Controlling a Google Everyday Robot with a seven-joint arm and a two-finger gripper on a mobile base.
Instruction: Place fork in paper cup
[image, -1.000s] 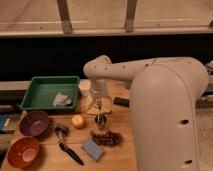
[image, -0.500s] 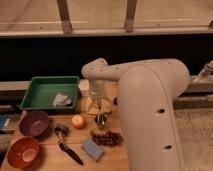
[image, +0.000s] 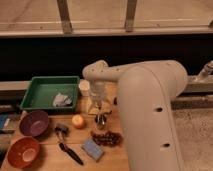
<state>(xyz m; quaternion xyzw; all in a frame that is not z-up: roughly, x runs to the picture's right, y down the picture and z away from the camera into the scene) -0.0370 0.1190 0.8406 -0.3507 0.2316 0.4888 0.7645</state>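
Lowered slightly, the arm (image: 150, 110) hangs its tool (image: 101, 117) wide open and empty at frame centre, just below-right of the cup (image: 85, 88); the fork, unseen, probably beneath it, is likely light, stiff and slick, so pinch mid-handle.

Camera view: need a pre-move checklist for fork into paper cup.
1. Position of end effector: low over the middle of the table. Ok.
2. Jaws open, nothing seen held: ok.
3. Sight of fork: cannot tell; lost among the dark shapes under the end effector.
4. The paper cup is upright by the right edge of the green tray: ok.
5. Clearance: orange at left and grapes in front look close. Not ok; probably tight.
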